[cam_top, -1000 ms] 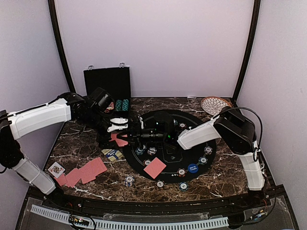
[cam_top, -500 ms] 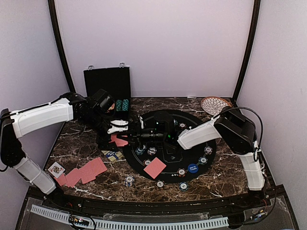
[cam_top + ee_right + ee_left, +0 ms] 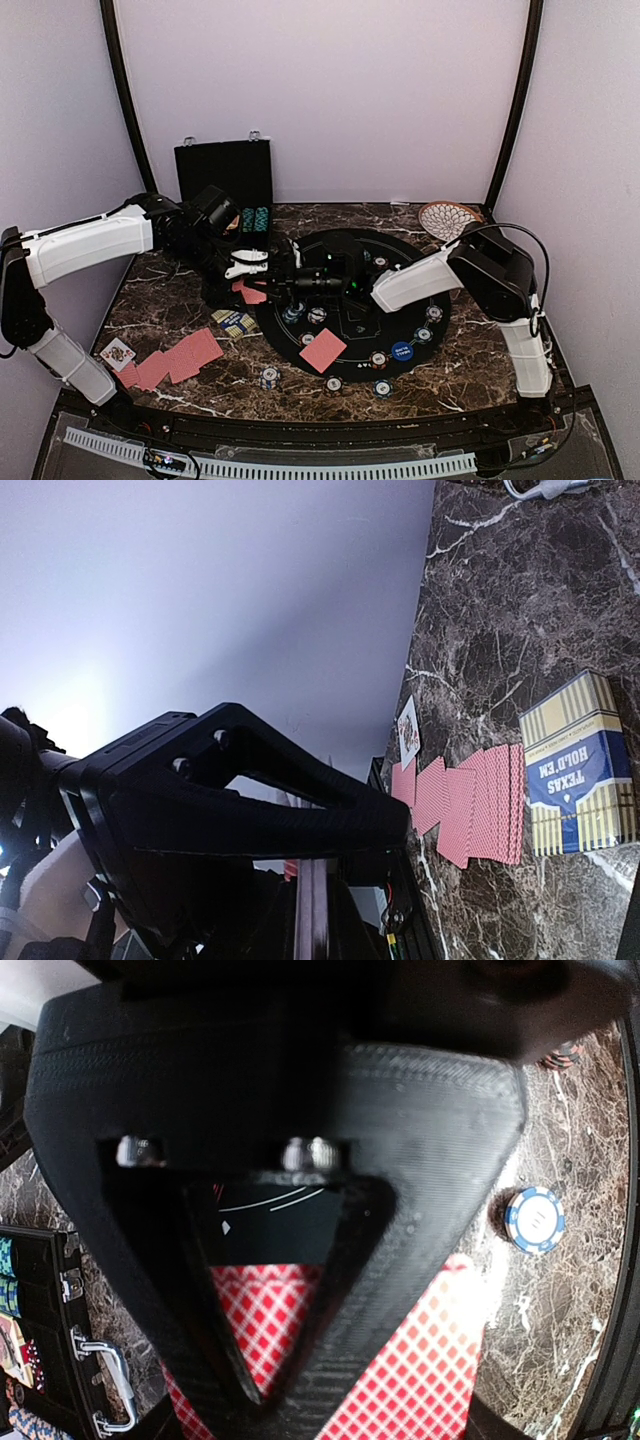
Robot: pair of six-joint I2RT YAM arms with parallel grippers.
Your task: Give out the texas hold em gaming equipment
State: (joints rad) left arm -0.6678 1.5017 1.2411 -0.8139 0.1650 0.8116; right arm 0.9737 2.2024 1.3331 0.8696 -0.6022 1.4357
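Note:
My left gripper (image 3: pixel 244 274) holds a red-backed card (image 3: pixel 252 293) well above the table, left of the black mat (image 3: pixel 440 292). In the left wrist view its black finger (image 3: pixel 400 1260) lies over the red checked card (image 3: pixel 430 1360). My right gripper (image 3: pixel 276 285) reaches left across the mat and meets the same card. In the right wrist view a thin card edge (image 3: pixel 312 910) shows under its fingers (image 3: pixel 300 800). Another red card (image 3: pixel 322 350), striped chips (image 3: pixel 378 359) and a blue disc (image 3: pixel 402 351) lie on the mat. The red triangle is not visible.
A fan of red cards (image 3: pixel 172 360) and a face-up card (image 3: pixel 117 352) lie front left, with a Texas Hold'em box (image 3: pixel 235 322) beside them. An open black case (image 3: pixel 225 175) with chips stands at the back left, and a wicker plate (image 3: pixel 447 218) at the back right. A blue chip (image 3: pixel 533 1220) lies near the card.
The left arm has shifted slightly to the right. Both grippers stay together at the red card, and the right arm has hardly moved.

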